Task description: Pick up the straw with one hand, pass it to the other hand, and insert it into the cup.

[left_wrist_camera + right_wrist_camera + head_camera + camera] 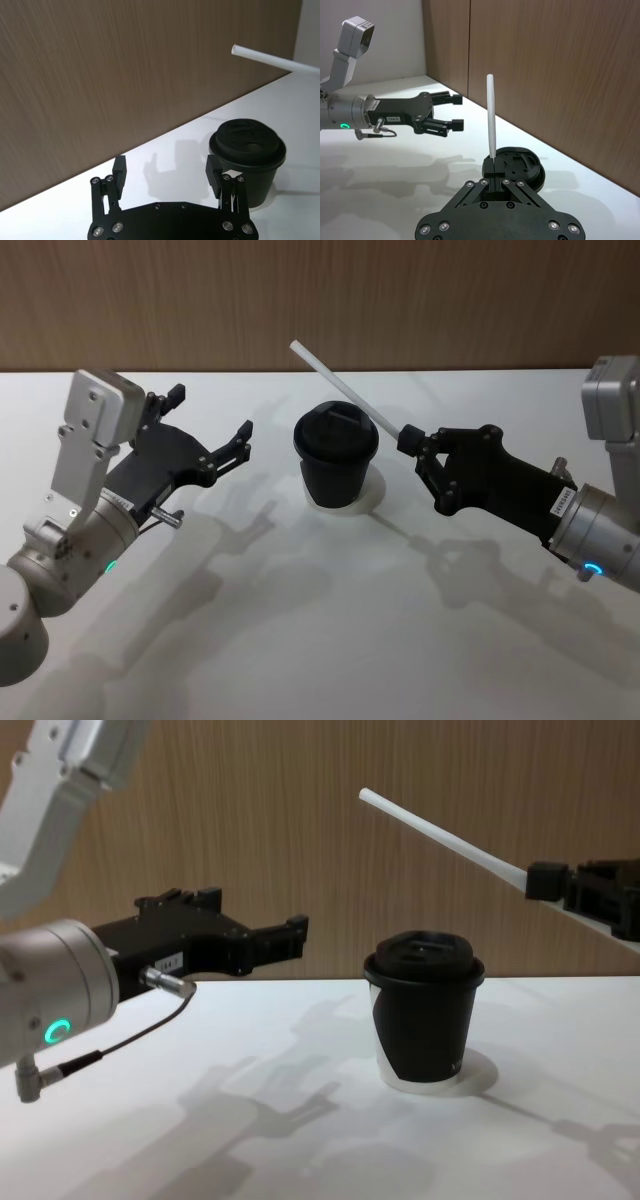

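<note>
My right gripper (410,440) (490,167) (545,880) is shut on one end of the white straw (345,390) (275,60) (491,115) (440,835). The straw slants up and to the left, in the air over the cup's lid. The black cup (337,465) (247,160) (520,167) (425,1020) stands upright in the middle of the table, its domed lid on. My left gripper (210,412) (166,167) (455,111) (255,915) hovers to the left of the cup, open, with nothing between its fingers.
The cup rests on the white table (320,640). A wood-panelled wall (320,300) runs along the table's far edge. A thin cable with a metal plug (165,982) hangs at my left wrist.
</note>
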